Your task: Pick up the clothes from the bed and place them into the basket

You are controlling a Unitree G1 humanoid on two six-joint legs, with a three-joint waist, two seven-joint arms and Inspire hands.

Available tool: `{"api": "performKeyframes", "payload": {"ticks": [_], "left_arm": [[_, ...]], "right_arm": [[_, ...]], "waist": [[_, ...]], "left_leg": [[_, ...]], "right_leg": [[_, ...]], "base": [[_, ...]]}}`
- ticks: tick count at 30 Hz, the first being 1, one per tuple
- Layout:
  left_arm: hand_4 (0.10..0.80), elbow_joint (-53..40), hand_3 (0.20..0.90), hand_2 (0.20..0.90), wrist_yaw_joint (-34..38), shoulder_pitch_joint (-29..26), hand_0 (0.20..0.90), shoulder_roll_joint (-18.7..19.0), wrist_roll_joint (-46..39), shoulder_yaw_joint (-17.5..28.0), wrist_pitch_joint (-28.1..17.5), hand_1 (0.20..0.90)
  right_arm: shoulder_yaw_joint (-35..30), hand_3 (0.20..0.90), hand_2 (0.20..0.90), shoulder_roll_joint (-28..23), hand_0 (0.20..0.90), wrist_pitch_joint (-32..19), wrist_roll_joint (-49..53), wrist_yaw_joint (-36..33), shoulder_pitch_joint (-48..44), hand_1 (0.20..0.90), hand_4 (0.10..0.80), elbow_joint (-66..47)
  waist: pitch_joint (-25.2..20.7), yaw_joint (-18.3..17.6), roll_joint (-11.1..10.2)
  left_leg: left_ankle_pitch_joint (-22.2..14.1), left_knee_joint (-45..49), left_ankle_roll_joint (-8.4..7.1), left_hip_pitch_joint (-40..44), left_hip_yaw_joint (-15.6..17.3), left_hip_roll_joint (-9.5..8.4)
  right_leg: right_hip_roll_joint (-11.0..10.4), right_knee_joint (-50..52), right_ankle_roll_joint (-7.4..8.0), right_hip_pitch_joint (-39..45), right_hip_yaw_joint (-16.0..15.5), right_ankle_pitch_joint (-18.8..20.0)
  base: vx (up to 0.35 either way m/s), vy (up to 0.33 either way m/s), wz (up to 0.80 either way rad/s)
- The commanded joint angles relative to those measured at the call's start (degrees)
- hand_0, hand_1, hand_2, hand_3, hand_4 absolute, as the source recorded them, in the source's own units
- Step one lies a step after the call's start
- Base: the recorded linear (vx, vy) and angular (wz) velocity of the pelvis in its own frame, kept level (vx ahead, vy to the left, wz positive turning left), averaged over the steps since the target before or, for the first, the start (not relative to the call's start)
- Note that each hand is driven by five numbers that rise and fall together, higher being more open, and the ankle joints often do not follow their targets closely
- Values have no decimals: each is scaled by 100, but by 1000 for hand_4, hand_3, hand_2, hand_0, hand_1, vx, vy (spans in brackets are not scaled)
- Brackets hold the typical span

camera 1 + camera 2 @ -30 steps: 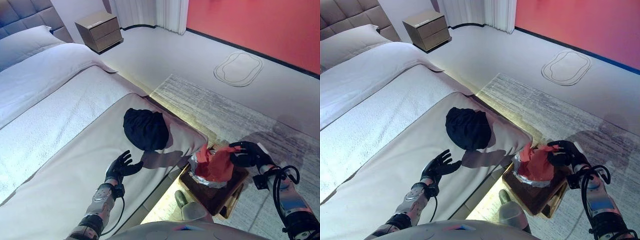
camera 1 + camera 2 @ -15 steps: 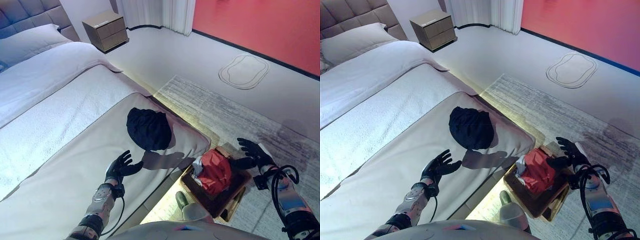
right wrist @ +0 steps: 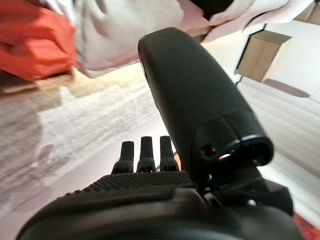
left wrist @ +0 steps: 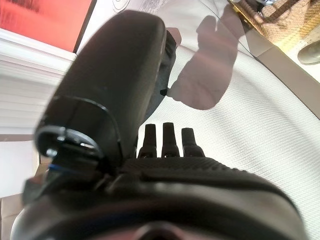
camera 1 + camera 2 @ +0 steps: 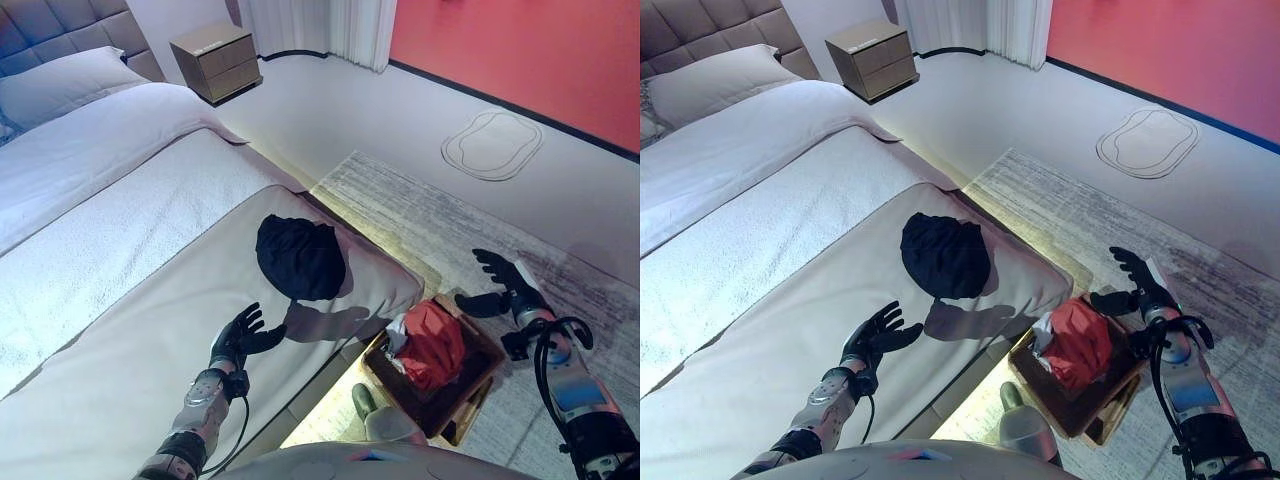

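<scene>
Head cam, left eye: the wooden basket sits on the floor at the bed's foot corner w/ a red garment heaped inside, the right hand hangs just past the basket's far side w/ fingers spread and nothing in it, while a black garment lies bunched on the bed, up from the basket. Right eye: the left hand hovers over the bed, fingers splayed and empty, near the black garment but not touching. Wrist cams: left shows straight fingers above the bedcover, right shows straight fingers over the rug w/ the red garment off beside them.
</scene>
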Motion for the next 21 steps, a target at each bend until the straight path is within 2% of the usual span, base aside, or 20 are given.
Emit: {"api": "performKeyframes", "payload": {"ticks": [1,8,16,18,21], "left_arm": [[800,-99,900,900,1,-411,900,230,-13,-5,-487,900],[800,-322,900,900,-11,-460,900,419,608,-384,-868,900],[800,-719,900,900,-115,-405,900,657,412,-539,-812,900],[800,-865,900,900,-154,-416,900,700,319,-615,-805,900],[800,-1119,900,900,-141,-761,900,797,-19,-790,-898,900]], "right_arm": [[135,900,900,-406,900,-460,-151,-217,-1409,900,800,-61],[856,900,900,-735,900,-161,-303,-125,-2670,900,800,769],[1832,900,900,-684,900,155,-233,37,-3900,900,800,1830],[2052,900,900,-738,900,227,-155,124,-4242,900,800,2097],[2354,900,900,-824,900,220,-97,147,-4944,900,800,2641]], "waist": [[-237,226,-293],[-241,629,-326],[-86,1085,-339],[49,1205,-303],[550,1350,-163]], "left_leg": [[-528,76,192,7,-465,-73],[-482,77,140,-55,-782,-96],[-579,598,88,-359,-1083,-136],[-642,1025,63,-661,-1219,-159],[-777,1690,80,-1262,-1396,-233]], "right_leg": [[-64,296,83,141,-152,-454],[-115,287,21,292,-465,-528],[-228,631,-106,224,-900,-729],[-260,998,-189,23,-1035,-874],[-369,1620,-315,-500,-1274,-1070]], "base": [[-5,3,7],[21,-5,24],[44,-29,23],[-49,-5,17],[-247,45,33]]}}
